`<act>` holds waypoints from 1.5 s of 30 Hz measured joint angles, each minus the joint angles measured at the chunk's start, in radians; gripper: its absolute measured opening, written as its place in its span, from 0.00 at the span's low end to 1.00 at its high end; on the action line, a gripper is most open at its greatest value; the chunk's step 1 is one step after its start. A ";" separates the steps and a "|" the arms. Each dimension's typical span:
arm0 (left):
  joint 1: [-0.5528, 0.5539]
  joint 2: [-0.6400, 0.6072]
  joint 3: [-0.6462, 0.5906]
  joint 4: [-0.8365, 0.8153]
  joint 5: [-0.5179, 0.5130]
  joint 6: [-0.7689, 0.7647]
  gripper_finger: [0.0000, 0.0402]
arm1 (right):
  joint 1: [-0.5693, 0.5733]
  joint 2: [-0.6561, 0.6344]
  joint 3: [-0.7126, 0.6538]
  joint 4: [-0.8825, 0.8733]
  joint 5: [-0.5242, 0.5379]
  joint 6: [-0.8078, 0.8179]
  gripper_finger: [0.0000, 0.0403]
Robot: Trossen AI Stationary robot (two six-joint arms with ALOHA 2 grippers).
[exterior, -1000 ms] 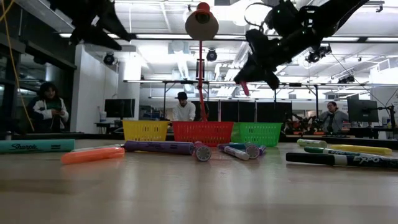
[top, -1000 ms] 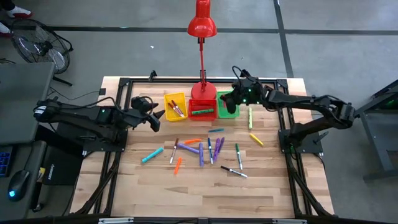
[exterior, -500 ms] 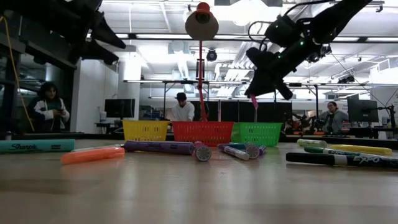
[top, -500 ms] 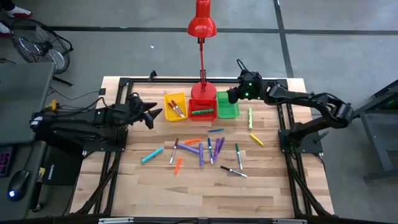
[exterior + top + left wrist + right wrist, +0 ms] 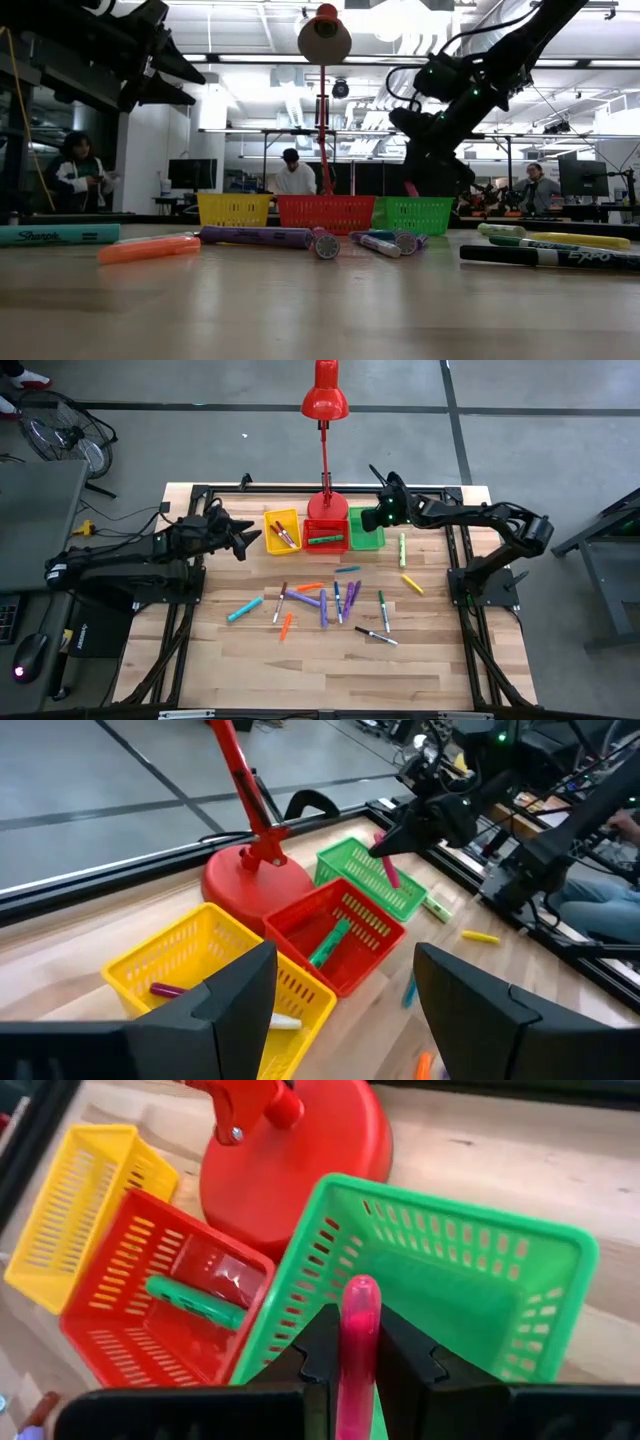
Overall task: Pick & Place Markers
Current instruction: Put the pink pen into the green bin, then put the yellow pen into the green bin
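My right gripper (image 5: 374, 517) hangs over the green bin (image 5: 367, 531), shut on a pink marker (image 5: 357, 1320) whose free end (image 5: 410, 188) points down just above the bin's rim. Several markers (image 5: 330, 600) lie scattered flat on the table's middle. The red bin (image 5: 325, 536) holds a green marker (image 5: 195, 1302), and the yellow bin (image 5: 282, 530) holds a few markers. My left gripper (image 5: 250, 540) stands open, clear of the table, left of the yellow bin, with nothing between its fingers (image 5: 240, 1010). My right gripper pinches the pink marker's shaft (image 5: 355, 1365) between its two fingers; the marker runs along the fingers and its rounded end sticks out past them. The fingers slant down from the table's right side. The marker is lifted clear, tilted, above the green bin.
A red desk lamp stands with its round base (image 5: 327, 508) right behind the three bins, its head (image 5: 325, 400) above. Black frame rails (image 5: 455, 560) run along the table's sides. Bare wood lies near the front edge (image 5: 320, 680). People sit in the room beyond.
My right gripper has gone down toward the green bin with the pink marker and has rolled; the marker's free end now hangs just above the bin's rim. My left gripper has sunk a little and turned, staying open beside the yellow bin.
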 joint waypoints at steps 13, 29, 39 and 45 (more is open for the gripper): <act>0.003 0.000 0.000 0.000 0.000 0.000 0.58 | 0.000 0.000 0.000 -0.078 -0.002 0.003 0.13; 0.003 0.000 0.000 -0.006 -0.002 -0.001 0.58 | 0.000 0.000 0.000 -0.072 -0.032 -0.001 0.14; 0.003 0.000 0.000 -0.008 -0.001 -0.005 0.58 | -0.003 -0.017 0.000 -0.036 -0.086 -0.044 0.14; 0.003 0.000 0.000 -0.008 0.020 -0.009 0.58 | -0.006 -0.082 0.000 -0.060 -0.071 -0.092 0.14</act>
